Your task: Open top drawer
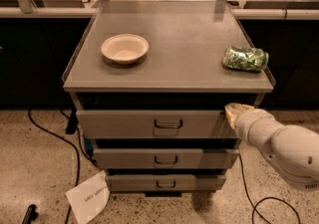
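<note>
The top drawer (pixel 124 123) is the widest of three grey drawers in the cabinet under the grey table top (pixel 184 44). Its front stands a little forward of the cabinet, with a dark gap above it. A small dark pull handle (pixel 168 124) sits at its centre. My gripper (pixel 233 112) is at the right end of the top drawer's front, at the corner by the cabinet's edge. My white arm (pixel 284 146) reaches in from the lower right and hides the gripper's tips.
A cream bowl (pixel 124 48) sits on the table top at the left. A green crumpled can (pixel 245 58) lies at the right edge. Two shorter drawers (pixel 164 159) sit below. A white paper (pixel 88 199) and black cables (pixel 60 138) lie on the floor.
</note>
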